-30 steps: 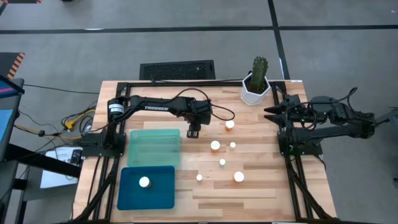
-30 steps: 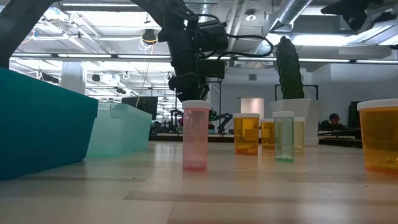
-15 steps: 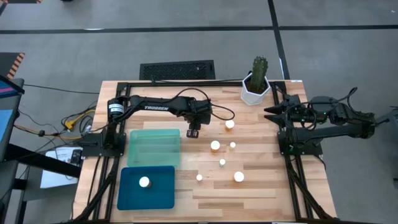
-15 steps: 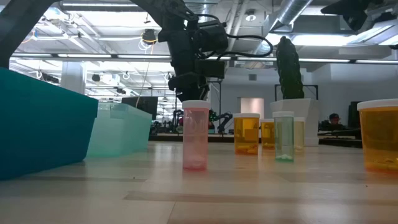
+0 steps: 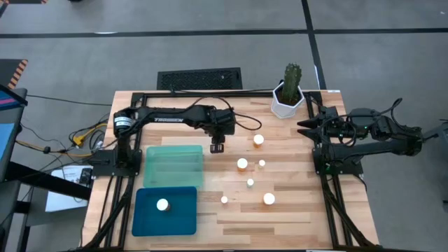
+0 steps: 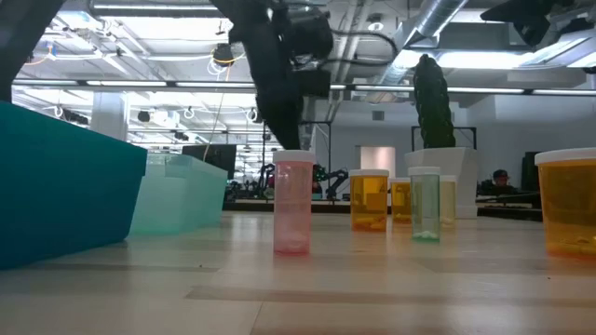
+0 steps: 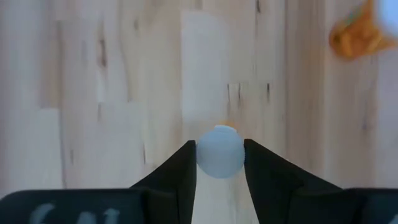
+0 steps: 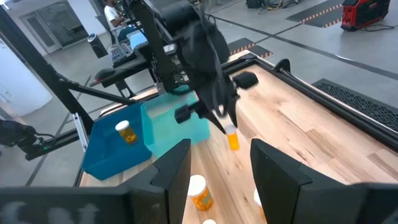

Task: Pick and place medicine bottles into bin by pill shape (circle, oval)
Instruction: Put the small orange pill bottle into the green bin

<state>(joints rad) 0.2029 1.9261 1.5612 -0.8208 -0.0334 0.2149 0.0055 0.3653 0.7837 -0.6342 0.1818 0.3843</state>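
Six medicine bottles [image 5: 242,164] are left standing loose on the right half of the wooden table [image 5: 294,217], well spaced, with bare wood between them and the table's front and right edges. One more bottle [image 5: 162,205] is seen inside the dark blue bin [image 5: 187,220] at the front left; the pale green bin [image 5: 173,166] lies just behind it, their walls nearly touching. An eighth, narrow bottle [image 7: 219,151] is clamped by its white cap between the fingers of the left gripper [image 5: 217,145], raised clear above the table just beside the green bin's back right corner. The right gripper [image 5: 303,126] is parked at the right edge near the potted cactus [image 5: 288,92], its fingers spread apart and nothing between them.
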